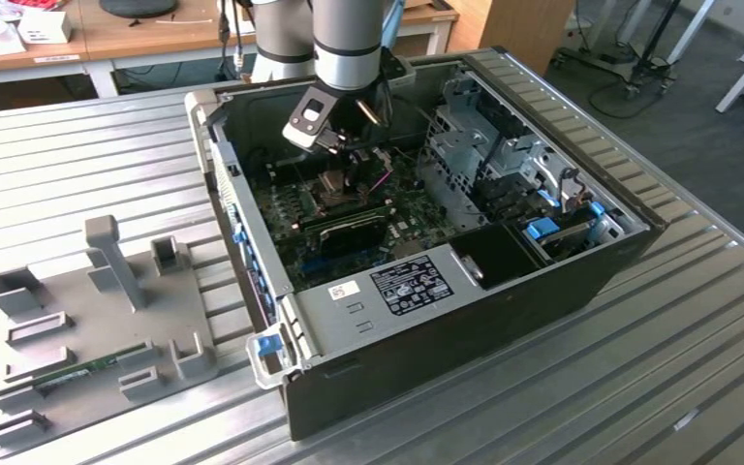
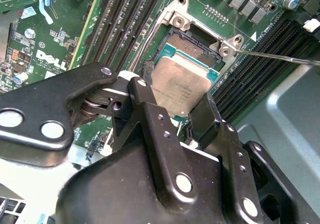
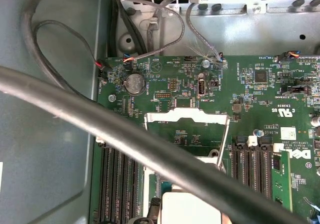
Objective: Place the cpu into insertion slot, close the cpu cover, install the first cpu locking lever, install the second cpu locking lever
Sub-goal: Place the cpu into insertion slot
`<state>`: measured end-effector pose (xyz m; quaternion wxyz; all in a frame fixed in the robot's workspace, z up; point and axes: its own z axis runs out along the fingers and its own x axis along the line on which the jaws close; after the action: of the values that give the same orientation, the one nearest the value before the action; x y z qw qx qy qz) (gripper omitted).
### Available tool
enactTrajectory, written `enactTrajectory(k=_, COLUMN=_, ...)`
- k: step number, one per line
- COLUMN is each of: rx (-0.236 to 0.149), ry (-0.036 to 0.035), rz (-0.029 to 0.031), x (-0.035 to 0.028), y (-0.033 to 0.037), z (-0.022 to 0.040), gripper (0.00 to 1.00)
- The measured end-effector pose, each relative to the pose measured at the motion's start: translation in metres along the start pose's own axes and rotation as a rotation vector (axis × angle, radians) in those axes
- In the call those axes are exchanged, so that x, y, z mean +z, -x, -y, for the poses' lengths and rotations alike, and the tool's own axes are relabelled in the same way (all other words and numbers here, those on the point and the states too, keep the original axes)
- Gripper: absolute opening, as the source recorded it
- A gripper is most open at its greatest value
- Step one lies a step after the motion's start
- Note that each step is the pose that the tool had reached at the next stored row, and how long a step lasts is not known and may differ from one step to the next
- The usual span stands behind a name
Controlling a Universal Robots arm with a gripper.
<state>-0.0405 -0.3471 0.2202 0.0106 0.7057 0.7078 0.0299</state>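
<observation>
While the exterior view gives us the whole bench, we read it from its left: a grey fixture tray [image 1: 113,329] with upright posts lies on the ribbed metal table [image 1: 682,368]. Next comes the open pc case [image 1: 579,281] with the green mobo [image 1: 326,252] inside. The arm [image 1: 346,39] drops in from above, with the gripper [image 1: 336,155] low over the board's middle. What that view can't settle, the second wrist view does: the gripper [image 2: 175,96] is pinching the cpu [image 2: 181,81], its black fingers [image 2: 145,108] pressed on two opposite edges. The chip sits tilted just over the insertion slot [image 2: 192,41], whose dark centre shows beyond it; we can't tell whether they touch. A thin lever rod [image 2: 280,57] sticks out free to one side. The first wrist view adds the cpu cover [image 3: 187,115], swung open away from the slot, with the cpu [image 3: 192,209] near it. A thick black cable [image 3: 125,134] crosses in front and blocks part of the cover and slot. Mem slots [image 3: 117,179] flank the socket on both sides, and a coin battery [image 3: 134,82] sits further off.
</observation>
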Motion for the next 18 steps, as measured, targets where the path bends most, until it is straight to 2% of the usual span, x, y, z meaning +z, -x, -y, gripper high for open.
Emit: enactTrajectory(k=18, rx=0.000, ry=0.0001, rz=-0.0002, x=0.0103, y=0.0003, z=0.0006, gripper=0.54)
